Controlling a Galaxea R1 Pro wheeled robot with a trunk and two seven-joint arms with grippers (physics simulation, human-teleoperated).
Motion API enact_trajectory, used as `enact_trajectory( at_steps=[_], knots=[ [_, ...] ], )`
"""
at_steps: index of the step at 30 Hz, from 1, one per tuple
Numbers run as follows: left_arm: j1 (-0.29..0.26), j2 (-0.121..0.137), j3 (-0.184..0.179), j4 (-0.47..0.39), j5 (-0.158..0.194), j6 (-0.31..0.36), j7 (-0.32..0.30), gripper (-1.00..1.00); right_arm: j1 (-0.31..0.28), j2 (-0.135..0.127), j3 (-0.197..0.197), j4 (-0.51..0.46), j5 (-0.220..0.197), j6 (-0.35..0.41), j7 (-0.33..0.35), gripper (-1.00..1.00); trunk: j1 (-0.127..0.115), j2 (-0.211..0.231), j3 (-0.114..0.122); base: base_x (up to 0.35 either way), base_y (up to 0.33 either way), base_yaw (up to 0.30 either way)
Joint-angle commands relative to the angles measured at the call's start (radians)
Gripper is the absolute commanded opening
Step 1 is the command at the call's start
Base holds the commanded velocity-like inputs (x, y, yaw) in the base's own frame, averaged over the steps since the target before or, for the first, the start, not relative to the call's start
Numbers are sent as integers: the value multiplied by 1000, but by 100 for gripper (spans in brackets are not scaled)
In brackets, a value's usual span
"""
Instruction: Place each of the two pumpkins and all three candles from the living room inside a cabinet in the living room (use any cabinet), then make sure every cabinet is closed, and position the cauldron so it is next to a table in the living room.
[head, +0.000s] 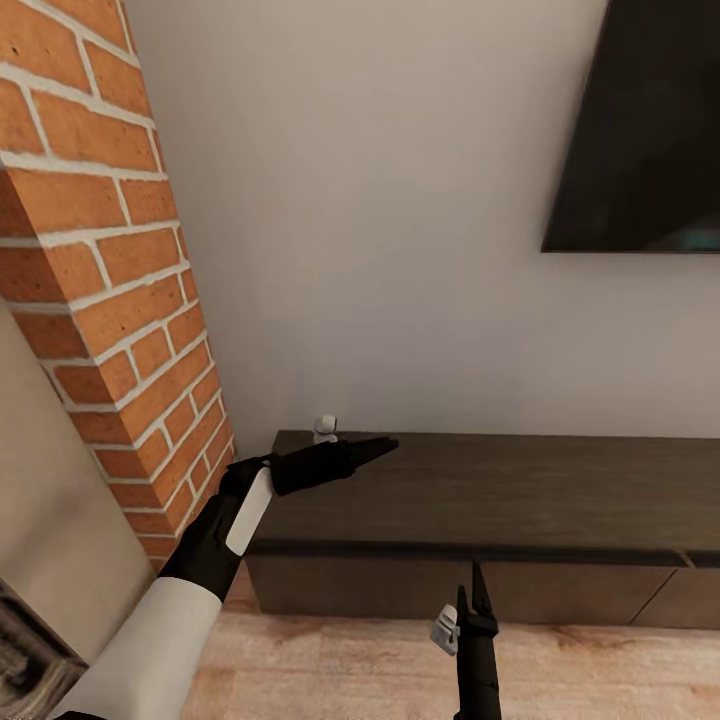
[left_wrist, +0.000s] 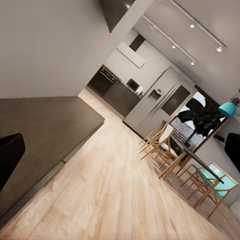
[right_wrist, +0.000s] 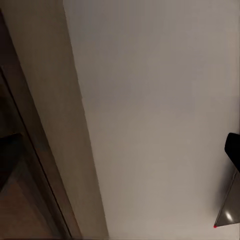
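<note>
We see the cabinet (head: 480, 500) across the lower half of the head view, a long dark-brown unit standing against the pale wall (head: 400, 250), with its drawer fronts flush. Its flat top also fills the left part of the left wrist view (left_wrist: 45, 125).

Our left gripper (head: 385, 443) reaches from the lower left of the frame and hangs over the left end of the cabinet top; its fingers are spread wide apart. The small white piece just behind it is part of the gripper itself.

Our right gripper (head: 472, 590) stands at the bottom centre, pointing up in front of the cabinet, and the fingers seem slightly spread, though the view is poor.

At the left stands a brick column (head: 110, 300). A dark screen (head: 640, 130) hangs in the upper right. The wooden floor (head: 350, 670) runs along the bottom.
</note>
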Motion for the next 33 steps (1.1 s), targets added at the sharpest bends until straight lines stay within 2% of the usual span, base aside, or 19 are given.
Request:
enact_trajectory(
  at_steps=[1, 10, 12, 15, 18, 28, 33],
  knots=[
    [0, 0, 0, 0, 0, 0, 0, 100, 0, 0, 0, 2, 0, 0, 0, 100, 4, -7, -3, 0, 0, 0],
    [0, 0, 0, 0, -1, 0, 0, 100, -2, -5, 0, 55, -5, 0, 7, 100, 38, -70, -31, 0, 0, 0],
    [0, -1, 0, 0, -1, 0, 0, 100, -8, -6, -1, 65, -7, 0, 30, 100, 46, -84, -38, 0, 0, 0],
    [0, -1, 0, 0, -1, 0, 0, 100, -10, -4, -1, 68, -9, 0, 103, 100, 58, -105, -47, 0, 0, 0],
    [0, -1, 0, 0, -1, 0, 0, 100, -11, -4, -1, 69, -9, 0, 132, 100, 69, -126, -56, 0, 0, 0],
    [0, -1, 0, 0, -1, 0, 0, 100, -12, -5, -2, 65, -6, -2, 148, 100, 107, -196, -88, 0, 0, 0],
    [0, -1, 0, 0, -1, 0, 0, 100, -12, -6, -2, 63, -5, -4, 148, 100, 110, -197, -107, 0, 0, 0]
  ],
)
